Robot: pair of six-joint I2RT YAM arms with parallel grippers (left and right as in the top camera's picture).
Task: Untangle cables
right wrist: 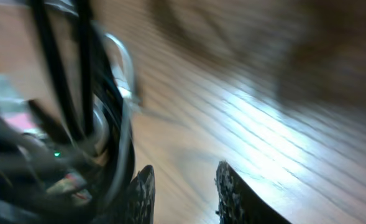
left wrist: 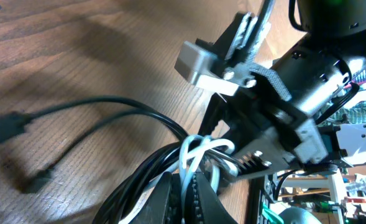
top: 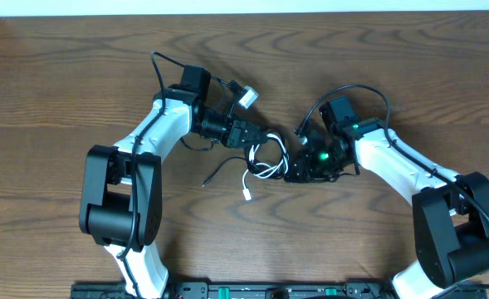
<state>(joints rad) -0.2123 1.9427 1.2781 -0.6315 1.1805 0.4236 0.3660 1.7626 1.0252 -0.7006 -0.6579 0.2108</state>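
The white cable and the black cable hang tangled together in a small bundle above the table's middle, between both arms. My left gripper sits on the bundle's upper left, and in the left wrist view it is shut on a strand of the white cable. The black cable loops past the jaws and trails left to its small plugs. My right gripper touches the bundle's right side. In the blurred right wrist view it is open over bare wood, with black cable just outside its left finger.
The wooden table spreads out on every side of the bundle. The white cable's plug end points toward the front edge. Thicker black wires arch over the right arm's wrist, and another rises from the left arm.
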